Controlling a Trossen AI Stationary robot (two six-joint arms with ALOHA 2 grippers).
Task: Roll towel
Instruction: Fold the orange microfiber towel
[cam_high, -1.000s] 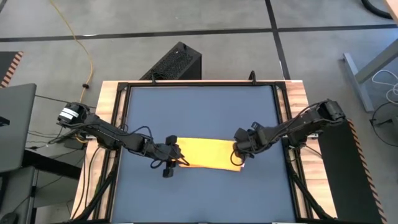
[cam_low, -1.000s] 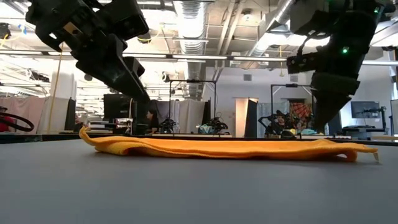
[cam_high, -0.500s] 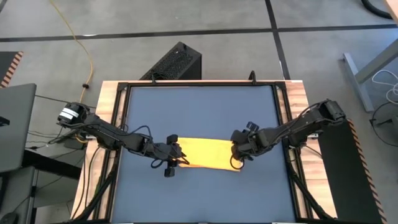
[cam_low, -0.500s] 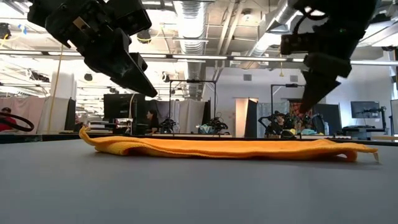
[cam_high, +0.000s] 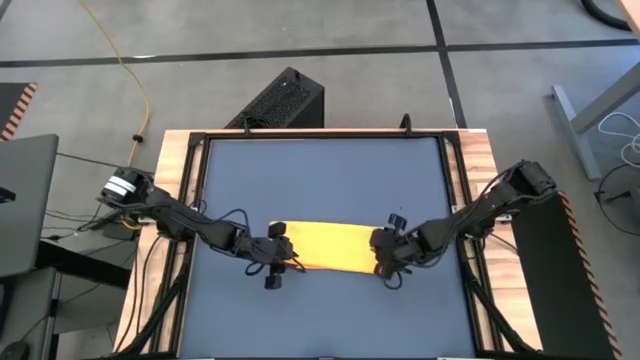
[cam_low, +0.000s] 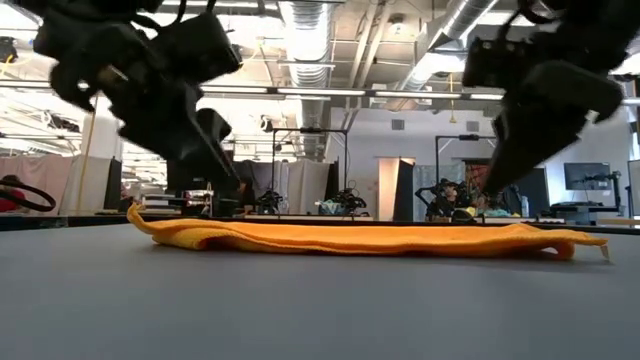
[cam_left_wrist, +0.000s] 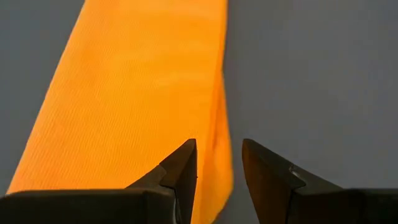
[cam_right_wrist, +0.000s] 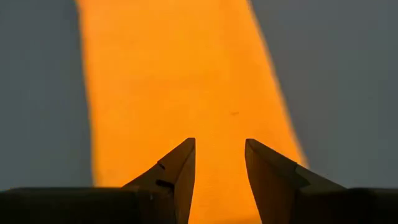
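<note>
On my left I have the left arm reaching in low over the dark blue table (cam_high: 320, 170), its left gripper (cam_high: 284, 262) sitting at the left end of the towel (cam_high: 330, 246). Through its wrist camera I see its two fingers (cam_left_wrist: 180, 171) parted with a gap between them, nothing pinched, straddling one long edge of the cloth just below. The towel itself is a yellow strip folded lengthwise, lying flat across the middle of the table, running from one gripper to the other; from table height it reads as a low, slightly rumpled band (cam_low: 360, 238) with a tiny white tag (cam_low: 605, 256) at its right tip. On my right, the right gripper (cam_high: 383, 262) sits at the towel's right end, tilted down toward it. Its wrist camera shows its fingers (cam_right_wrist: 180, 171) apart as well, empty, centred over the width of the yellow cloth (cam_right_wrist: 180, 87).
</note>
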